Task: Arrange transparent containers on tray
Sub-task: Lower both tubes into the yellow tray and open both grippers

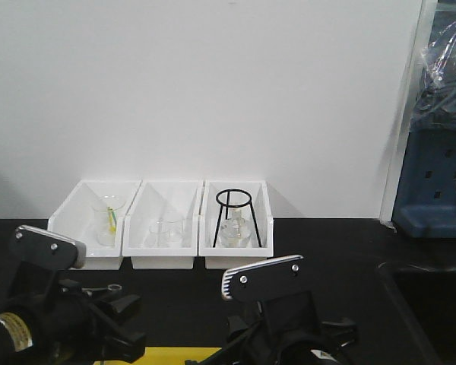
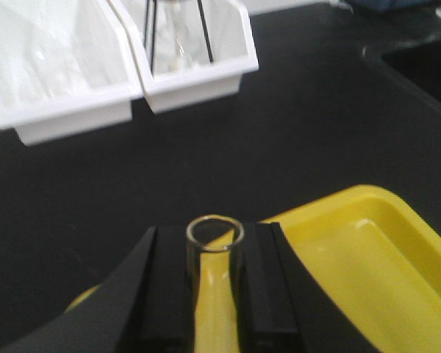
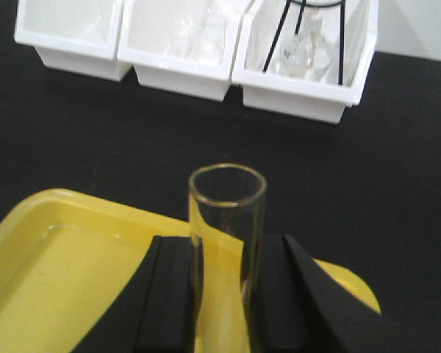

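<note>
So, big stuff first: black table (image 1: 327,251), and on it the yellow tray (image 3: 59,279), which sits right under both arms. At the far edge are three white bins (image 1: 163,228), well apart from the tray.

Left gripper (image 2: 213,246) is clamped on the slim tube (image 2: 214,294), which points forward between the pads, over the tray's rim. Right gripper (image 3: 226,254) has the wider tube (image 3: 226,217) pinched the same way, above the tray's corner on its side.

My read: both tubes are picked up and this is the placing step, with nothing set down yet. Next move probably means going down low over the flat part and easing the jaws apart gently, since round glass will likely roll. The two arms are also close together, so I'd watch that.

Stuff I can't make out:
- The tubes' back ends are cut off, so I can't say how near the tray floor they sit.
- The front view shows only a sliver of tray.
- The glassware in the bins is a blur, though a black wire stand (image 1: 234,205) is clear enough.
</note>
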